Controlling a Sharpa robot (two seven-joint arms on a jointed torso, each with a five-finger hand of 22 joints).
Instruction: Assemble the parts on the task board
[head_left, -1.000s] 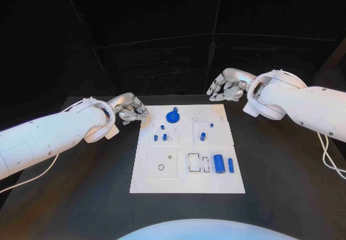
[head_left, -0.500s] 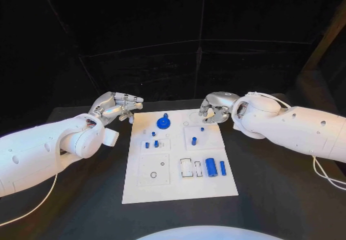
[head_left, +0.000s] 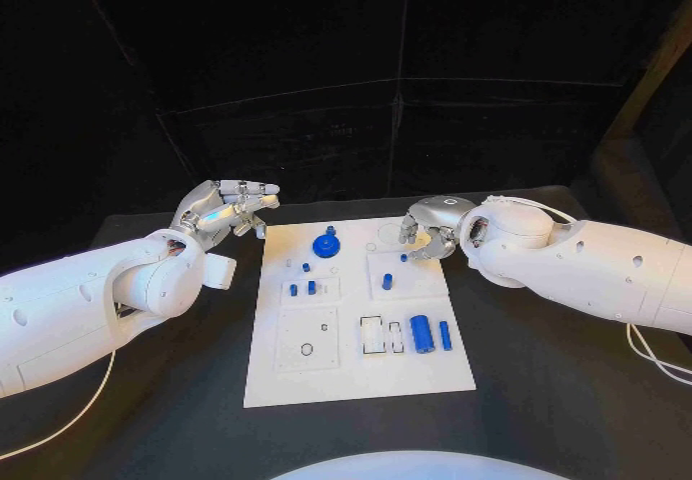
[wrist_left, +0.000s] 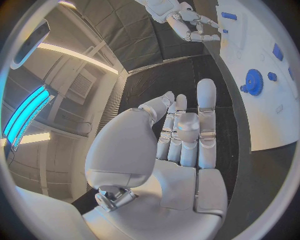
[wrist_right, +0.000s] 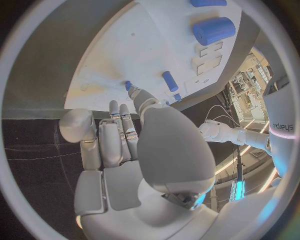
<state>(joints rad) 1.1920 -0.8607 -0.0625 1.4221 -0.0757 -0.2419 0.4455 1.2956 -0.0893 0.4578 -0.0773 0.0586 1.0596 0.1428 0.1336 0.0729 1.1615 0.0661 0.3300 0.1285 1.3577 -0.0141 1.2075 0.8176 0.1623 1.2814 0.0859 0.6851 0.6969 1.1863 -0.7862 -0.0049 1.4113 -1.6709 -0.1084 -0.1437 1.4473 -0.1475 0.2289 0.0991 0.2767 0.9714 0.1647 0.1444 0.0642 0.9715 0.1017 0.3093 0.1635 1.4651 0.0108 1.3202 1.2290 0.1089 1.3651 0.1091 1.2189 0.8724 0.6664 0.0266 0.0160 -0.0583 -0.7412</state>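
Head view: task board lies mid-surface. Right hand hovers over its far right corner, fingers curled, holding nothing; left hand waits beside the far left, fingers together, empty. Best descend slowly over a small blue peg, pinching squarely.

This looks like a robotics lab set up for recording. A black worktop stands inside a booth of black curtains, and on it lies a white task board with small blue parts set beside empty marked outlines, the kind of fixture used for test runs. The left wrist view shows a high ceiling with long strip lights, a wall vent and a glowing blue panel.
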